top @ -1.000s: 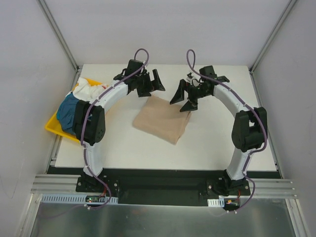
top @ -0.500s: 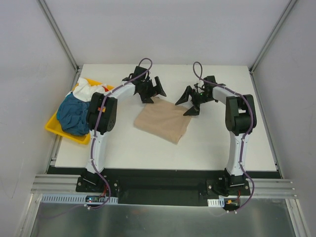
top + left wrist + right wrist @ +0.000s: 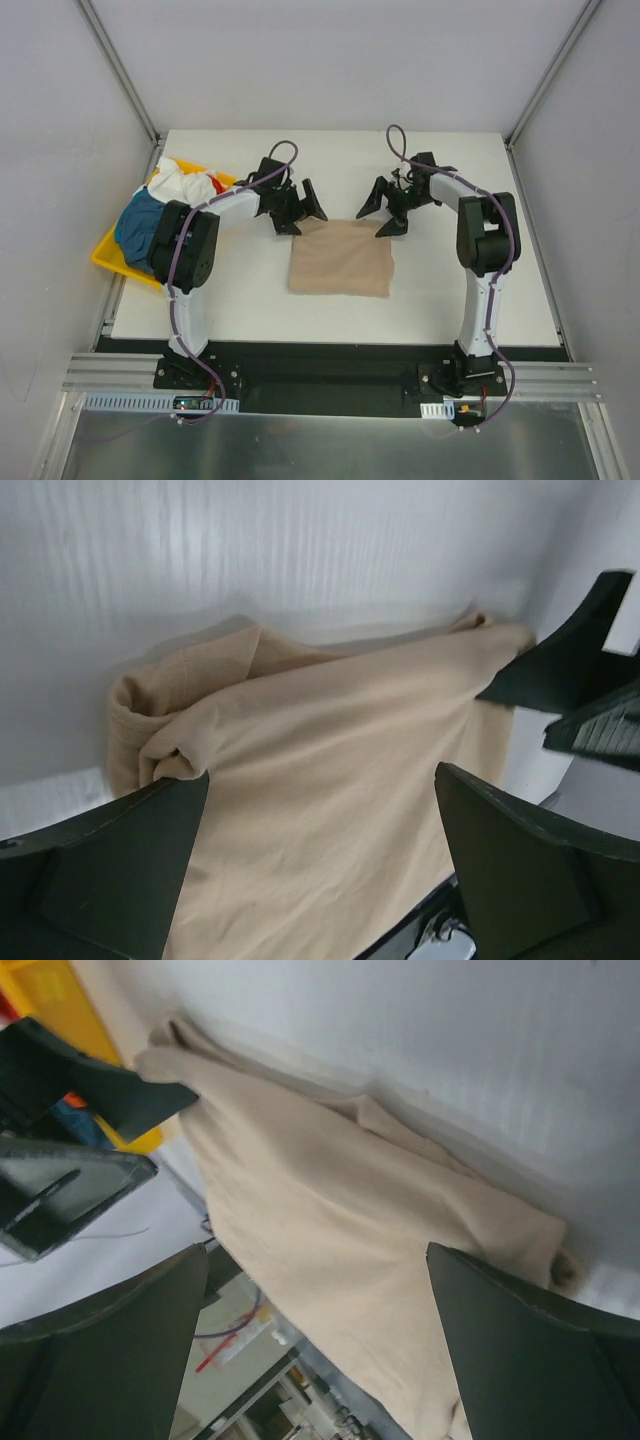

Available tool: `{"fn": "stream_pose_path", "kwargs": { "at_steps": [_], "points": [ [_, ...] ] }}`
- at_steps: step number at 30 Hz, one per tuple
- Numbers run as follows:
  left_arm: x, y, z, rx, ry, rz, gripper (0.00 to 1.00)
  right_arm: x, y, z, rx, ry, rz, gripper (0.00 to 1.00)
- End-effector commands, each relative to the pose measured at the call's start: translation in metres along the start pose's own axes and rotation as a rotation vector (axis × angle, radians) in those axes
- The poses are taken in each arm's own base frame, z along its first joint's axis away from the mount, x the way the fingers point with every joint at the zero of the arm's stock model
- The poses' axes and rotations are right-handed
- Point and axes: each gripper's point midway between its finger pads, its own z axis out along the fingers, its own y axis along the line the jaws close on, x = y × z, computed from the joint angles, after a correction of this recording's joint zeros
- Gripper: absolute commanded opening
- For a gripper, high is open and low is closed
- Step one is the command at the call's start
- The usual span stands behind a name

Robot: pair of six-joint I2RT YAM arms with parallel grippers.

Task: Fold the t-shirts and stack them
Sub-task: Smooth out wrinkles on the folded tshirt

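The top view shows the teal, white and red t-shirts (image 3: pixel 160 205) heaped in the yellow tray (image 3: pixel 108 258) at mid-left. The tan t-shirt (image 3: pixel 340 258) lies mid-frame on the table (image 3: pixel 450 290). The left claw (image 3: pixel 300 210) and right claw (image 3: pixel 380 212), both spread wide and empty, hang at its upper corners.
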Motion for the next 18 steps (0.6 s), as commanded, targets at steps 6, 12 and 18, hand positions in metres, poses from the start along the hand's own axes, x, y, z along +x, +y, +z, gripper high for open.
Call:
{"fn": "stream_pose_path", "kwargs": {
  "at_steps": [6,12,18],
  "points": [
    [0.032,0.025,-0.06,-0.17,-0.096,0.063,0.99,0.031,-0.011,-0.087,0.498,-0.17,-0.312,0.96],
    [0.026,0.011,-0.102,-0.153,-0.215,0.112,0.99,0.049,0.01,-0.174,0.783,-0.525,-0.444,0.96],
    [0.024,0.013,-0.161,-0.19,-0.397,0.152,0.99,0.079,0.04,-0.226,0.578,-0.97,-0.415,0.96]
  ]
}}
